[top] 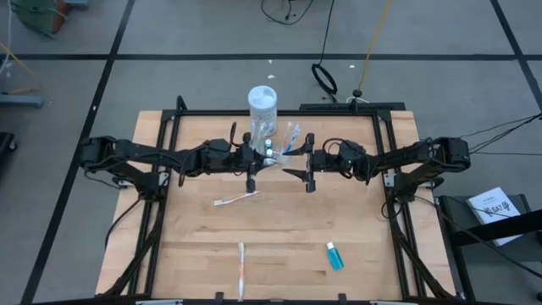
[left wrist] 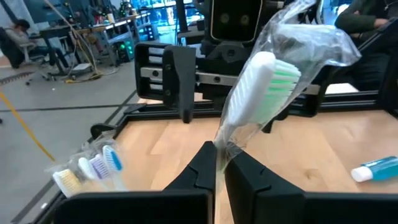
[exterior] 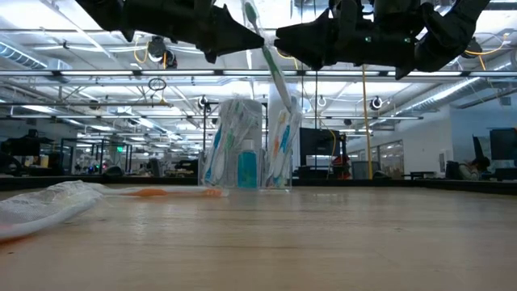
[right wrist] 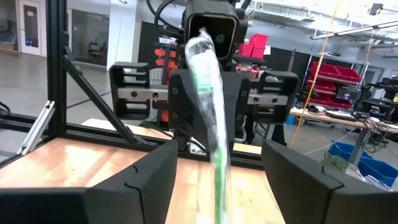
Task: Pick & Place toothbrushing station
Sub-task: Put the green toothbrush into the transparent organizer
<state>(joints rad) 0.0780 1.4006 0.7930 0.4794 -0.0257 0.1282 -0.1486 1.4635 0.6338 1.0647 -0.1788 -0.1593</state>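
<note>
My left gripper [left wrist: 219,167] is shut on a plastic-wrapped toothbrush with green bristles [left wrist: 264,81], above the table's middle. In the low view the toothbrush [exterior: 271,69] slants down between both grippers. My right gripper [right wrist: 217,177] faces the left one. It is open, with one finger on either side of the wrapped brush [right wrist: 210,93] and touching nothing. The clear toothbrushing station [top: 284,140] stands on the table just behind the grippers. It holds several wrapped brushes and a blue tube [exterior: 247,166]. A white lidded jar [top: 262,103] stands behind it. My left gripper pinches the wrapped toothbrush between its two fingers at the neck just below the head [left wrist: 225,144]. The fingers come level from the table's left side and lie across the brush. The brush is lifted clear of the table and tilted, with its bristle head up.
A wrapped toothbrush with an orange handle [top: 235,199] lies on the table in front of the left gripper. Another wrapped brush [top: 241,269] lies near the front edge. A small blue tube [top: 334,256] lies at the front right. Black frame rails [top: 161,220] run along the table's sides.
</note>
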